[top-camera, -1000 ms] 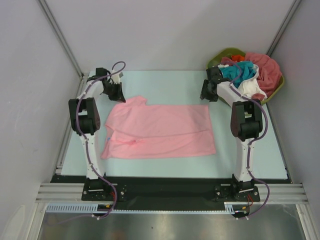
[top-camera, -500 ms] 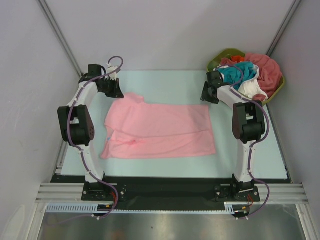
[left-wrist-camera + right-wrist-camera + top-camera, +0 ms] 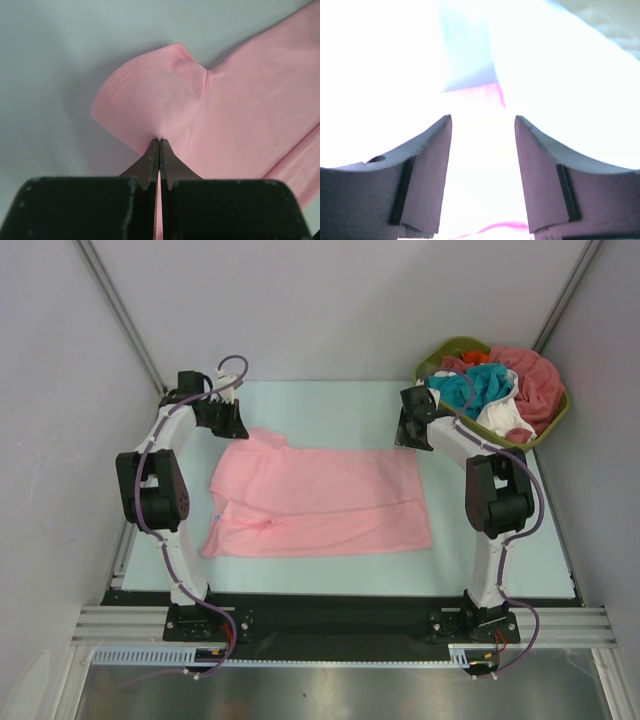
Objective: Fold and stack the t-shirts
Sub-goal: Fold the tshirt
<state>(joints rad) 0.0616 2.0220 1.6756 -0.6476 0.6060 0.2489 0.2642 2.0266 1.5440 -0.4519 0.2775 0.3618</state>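
The light pink t-shirt (image 3: 320,500) lies spread flat on the pale counter (image 3: 330,405), between the two arms. Its body runs left to right. Its near edge is closer to the arm bases and its far edge is roughly level with both tools. A short sleeve (image 3: 265,440) sticks out at the shirt's far left corner.

The left tool (image 3: 230,420) sits at that far left corner. In the left wrist view its fingers (image 3: 150,160) are clenched together, with a small pucker of the pink sleeve (image 3: 150,95) pinched at the tips. The sleeve hem fans out beyond them onto the counter (image 3: 50,60), and the shirt body (image 3: 250,115) stretches off to the right.

The right tool (image 3: 410,430) is at the shirt's far right corner, just left of the olive-green tub (image 3: 450,343). The right wrist view is largely washed out by glare. It does show the right tool (image 3: 482,120) released, with its two fingers (image 3: 427,165) standing well apart. A little pink shows in the gap, but I cannot tell whether the fingers touch the cloth.

The tub stands at the far right of the counter and is heaped with more t-shirts. A teal one (image 3: 465,388) is on the left and a white one (image 3: 500,410) is nearest the arm. A coral-red one (image 3: 530,375) is draped on the right, and a bit of orange (image 3: 477,357) shows at the far side.
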